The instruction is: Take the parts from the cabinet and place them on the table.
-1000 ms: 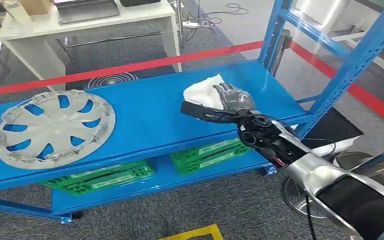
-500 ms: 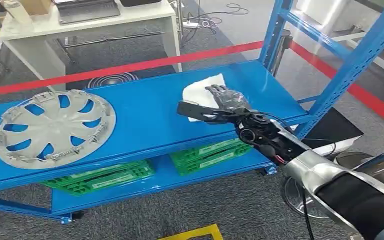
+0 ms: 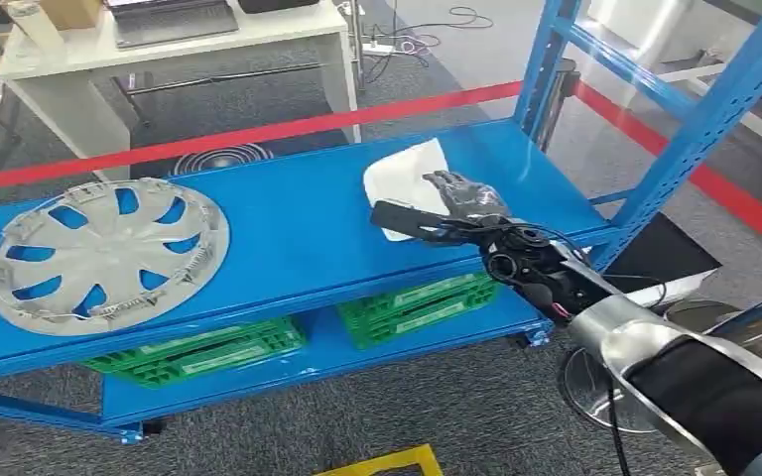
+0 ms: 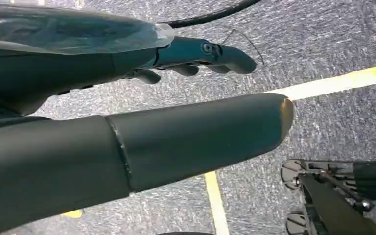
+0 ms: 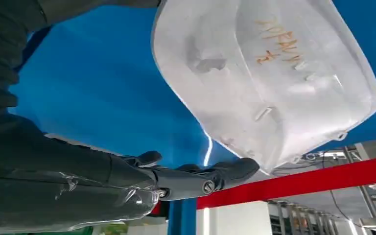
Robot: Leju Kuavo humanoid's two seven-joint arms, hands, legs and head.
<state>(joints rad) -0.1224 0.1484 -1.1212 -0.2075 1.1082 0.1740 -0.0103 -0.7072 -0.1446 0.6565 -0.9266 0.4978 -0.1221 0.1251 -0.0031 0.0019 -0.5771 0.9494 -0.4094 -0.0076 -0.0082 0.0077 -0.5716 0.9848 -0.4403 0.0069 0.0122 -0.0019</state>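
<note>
The white part [image 3: 404, 178] is lying near the shelf's [image 3: 288, 228] far right corner, with orange writing on it. The right hand [image 3: 446, 210] is reaching over its near edge, fingers spread and gripping nothing. The hubcap [image 3: 106, 253] is sitting toward the shelf's left end. The left hand [image 4: 196, 56] is hanging loosely open above the floor. Both parts are waiting to be moved; the task is barely starting.

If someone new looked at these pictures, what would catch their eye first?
Probably the bright blue shelf with a large silver wheel cover lying flat on its left side. Next, the right hand reaching to the white plastic part at the shelf's right.
</note>
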